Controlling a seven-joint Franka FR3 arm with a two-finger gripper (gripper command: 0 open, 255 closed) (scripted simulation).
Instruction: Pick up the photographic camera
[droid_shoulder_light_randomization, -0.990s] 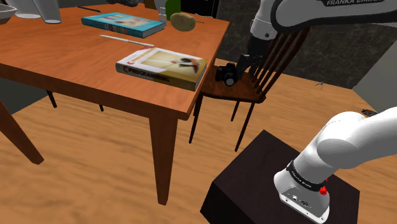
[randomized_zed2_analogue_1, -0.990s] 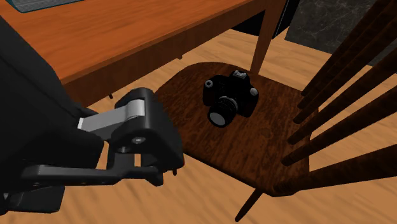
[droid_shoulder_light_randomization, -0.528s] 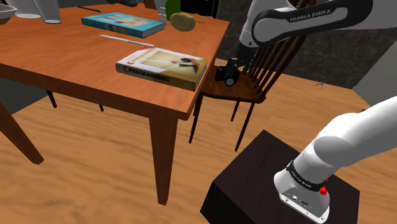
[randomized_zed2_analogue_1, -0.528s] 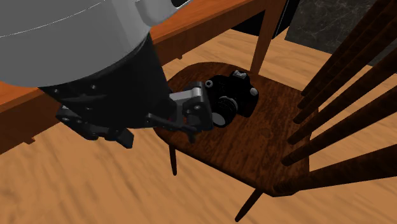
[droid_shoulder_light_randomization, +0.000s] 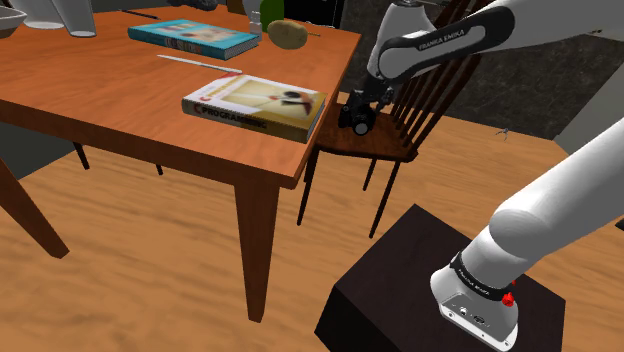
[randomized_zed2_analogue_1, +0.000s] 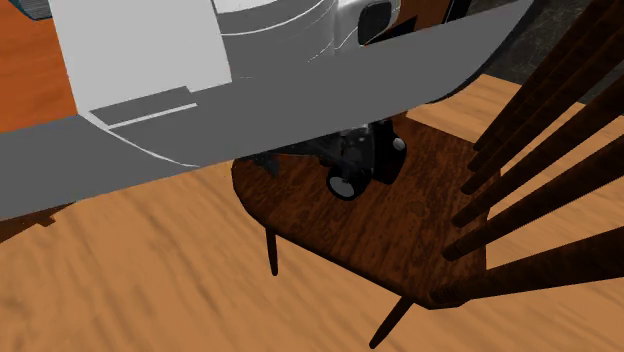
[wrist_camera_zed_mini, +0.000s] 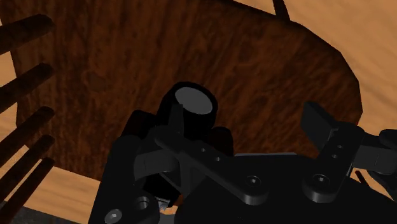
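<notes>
The black camera (droid_shoulder_light_randomization: 356, 120) sits on the dark wooden chair (droid_shoulder_light_randomization: 388, 147) seat, just beside the corner of the surface (droid_shoulder_light_randomization: 150, 90). The tool (droid_shoulder_light_randomization: 359, 103) hangs right over the camera with its fingers (wrist_camera_zed_mini: 321, 124) spread apart, so it is open and grips nothing.

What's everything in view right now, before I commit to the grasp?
camera: one, black, on the chair seat, lens towards the wrist camera
chair: one, dark wood, beside the table
table: one, brown wood, shoulder view's left
cream book: one, near the table's edge by the chair
blue book: one, farther back on the table
fruit: one, greenish brown, table's far corner
stand: one, black box, shoulder view's lower right
arm: one, white, reaching over the chair
gripper: one, black, fingers apart, at the camera
</notes>
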